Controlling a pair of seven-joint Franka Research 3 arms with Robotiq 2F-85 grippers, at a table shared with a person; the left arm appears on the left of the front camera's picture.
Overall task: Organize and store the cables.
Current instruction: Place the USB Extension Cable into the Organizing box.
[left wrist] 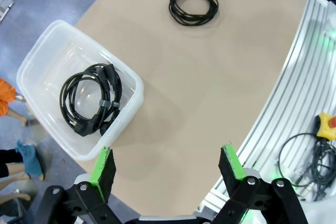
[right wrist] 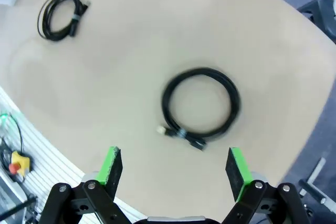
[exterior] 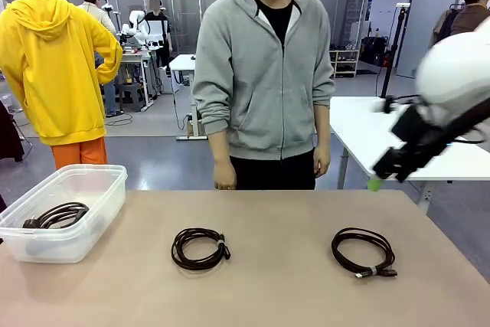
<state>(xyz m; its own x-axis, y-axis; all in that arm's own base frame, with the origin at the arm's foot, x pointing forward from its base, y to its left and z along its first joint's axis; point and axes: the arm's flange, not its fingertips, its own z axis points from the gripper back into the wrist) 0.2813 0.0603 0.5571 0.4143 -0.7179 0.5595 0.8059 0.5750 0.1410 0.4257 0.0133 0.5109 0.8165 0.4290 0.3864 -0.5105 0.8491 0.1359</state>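
Note:
Two black coiled cables lie on the tan table: one in the middle and one to the right. Another coiled cable lies inside the clear plastic bin at the table's left. My right gripper hangs open high above the right cable, its arm coming in at the right edge. My left gripper is open too, hovering above the table near the bin, nothing between its green pads.
A person in a grey hoodie stands at the far side with both hands down at the table edge. The table's metal rail carries a yellow-red stop button and loose wiring.

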